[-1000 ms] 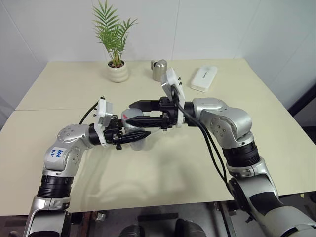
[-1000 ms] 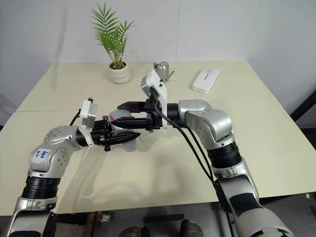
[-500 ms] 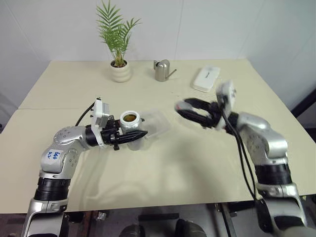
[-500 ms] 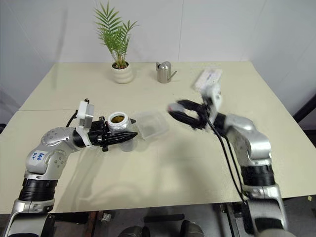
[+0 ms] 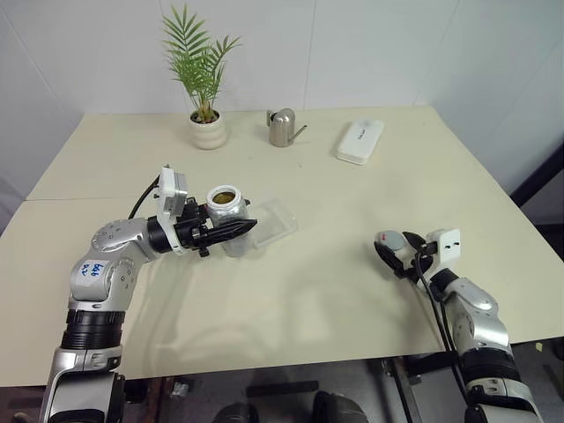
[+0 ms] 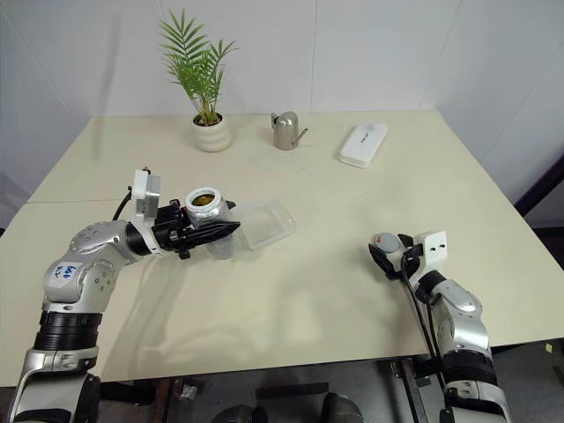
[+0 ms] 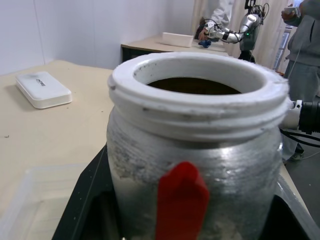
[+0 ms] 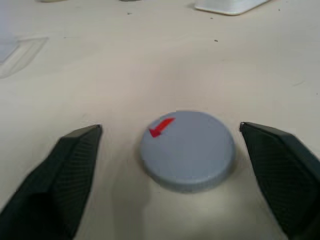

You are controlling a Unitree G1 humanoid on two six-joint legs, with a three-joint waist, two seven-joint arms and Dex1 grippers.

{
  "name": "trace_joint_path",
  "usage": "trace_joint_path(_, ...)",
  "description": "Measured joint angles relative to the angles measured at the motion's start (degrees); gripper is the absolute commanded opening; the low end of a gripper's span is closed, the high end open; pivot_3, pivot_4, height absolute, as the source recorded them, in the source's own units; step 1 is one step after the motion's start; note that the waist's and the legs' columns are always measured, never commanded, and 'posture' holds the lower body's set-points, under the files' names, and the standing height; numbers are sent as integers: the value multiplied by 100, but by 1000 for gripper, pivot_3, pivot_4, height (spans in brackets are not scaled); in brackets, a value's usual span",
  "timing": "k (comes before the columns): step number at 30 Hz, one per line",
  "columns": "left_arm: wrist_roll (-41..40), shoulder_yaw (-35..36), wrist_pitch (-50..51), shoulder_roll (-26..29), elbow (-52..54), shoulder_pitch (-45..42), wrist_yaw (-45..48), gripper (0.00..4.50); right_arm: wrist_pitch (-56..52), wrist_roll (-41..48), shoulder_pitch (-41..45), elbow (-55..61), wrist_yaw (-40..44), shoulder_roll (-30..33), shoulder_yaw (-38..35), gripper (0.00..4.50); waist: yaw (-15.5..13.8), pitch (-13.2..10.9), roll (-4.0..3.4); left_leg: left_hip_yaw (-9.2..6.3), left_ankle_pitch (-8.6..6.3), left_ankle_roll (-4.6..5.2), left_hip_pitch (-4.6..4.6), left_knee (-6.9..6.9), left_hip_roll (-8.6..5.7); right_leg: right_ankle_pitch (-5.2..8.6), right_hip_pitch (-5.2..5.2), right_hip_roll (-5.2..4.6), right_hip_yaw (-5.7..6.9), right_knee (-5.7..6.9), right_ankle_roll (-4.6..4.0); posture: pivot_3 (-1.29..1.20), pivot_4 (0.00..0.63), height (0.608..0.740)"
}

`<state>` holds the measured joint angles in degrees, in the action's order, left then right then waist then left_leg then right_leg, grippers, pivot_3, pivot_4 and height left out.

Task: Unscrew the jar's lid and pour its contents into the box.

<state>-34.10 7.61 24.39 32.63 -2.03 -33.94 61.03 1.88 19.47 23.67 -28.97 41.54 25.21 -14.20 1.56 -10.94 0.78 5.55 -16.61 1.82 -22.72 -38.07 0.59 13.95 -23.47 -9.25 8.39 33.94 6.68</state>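
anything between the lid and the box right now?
Nothing: bare table runs from the lid, lying flat between the open right pincer fingers, across to the box. The left eye view shows that stretch.

Grey lid [image 8: 187, 150] with red mark; white-rimmed jar [image 5: 226, 212]; brownish contents [image 5: 225, 196]; clear box [image 5: 272, 221]

A blue handwritten note sits on a white sticker [image 5: 94, 269] on the left arm's shoulder, left of the jar [image 5: 225, 208]; its characters are too small to make out. The white case [image 7: 42, 89] beyond the jar bears a faint printed mark, unreadable. The lid [image 8: 187, 150] carries a red arrow-like mark, no lettering.
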Motion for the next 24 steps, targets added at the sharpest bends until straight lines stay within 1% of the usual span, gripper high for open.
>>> trace_joint_path(2,52,-10,-24,2,-113,-81,5,2103,-345,134,-21,344,229,262,16,4474,-6,-3,-6,1,-1,1,-1,-1,0,-1,-2,-1,-3,0,1,0,150,740)
trace_joint_path(4,174,-36,-184,3,-218,-190,1,2103,-799,296,99,879,509,657,48,4474,-13,-5,-7,1,-1,3,-1,-1,0,-1,-2,-1,-3,-1,1,0,150,740)
trace_joint_path(6,358,-51,-393,8,-444,-357,-18,2103,-1251,403,376,1475,837,1052,197,4474,-17,-4,-7,0,-2,3,0,-1,2,-2,-1,0,-2,-1,0,0,150,740)
trace_joint_path(8,513,-101,-520,6,-702,-575,-31,2103,-1770,575,689,2032,1135,1304,388,4474,-5,-4,-7,0,-4,-1,1,-2,9,-3,-2,5,-2,-1,-2,0,150,740)
trace_joint_path(12,788,-199,-864,-22,-1247,-982,-67,2103,-2518,846,1068,2628,1580,1376,865,4474,-20,-2,-3,1,-8,-4,0,-1,14,-3,-2,12,0,-6,-3,0,150,740)
trace_joint_path(16,1318,-398,-1299,-22,-1926,-1404,-222,2103,-3129,1021,1399,2974,1964,1378,1366,4474,-46,-2,-3,4,-14,6,-14,-6,7,-3,-10,9,1,-12,-3,0,150,740)
trace_joint_path(21,1977,-597,-1631,-53,-2703,-1799,-699,2103,-3209,1025,1420,3071,2088,1381,1408,4474,-182,-2,-2,10,-16,9,-48,-19,3,-4,-24,9,20,-18,-1,0,150,740)
trace_joint_path(24,2478,-718,-2132,-224,-3032,-2032,-1303,2103,-3202,1025,1216,3123,1976,1376,1343,4474,-264,-1,-1,18,-16,9,-49,-20,1,-5,-21,8,24,-19,0,0,150,740)
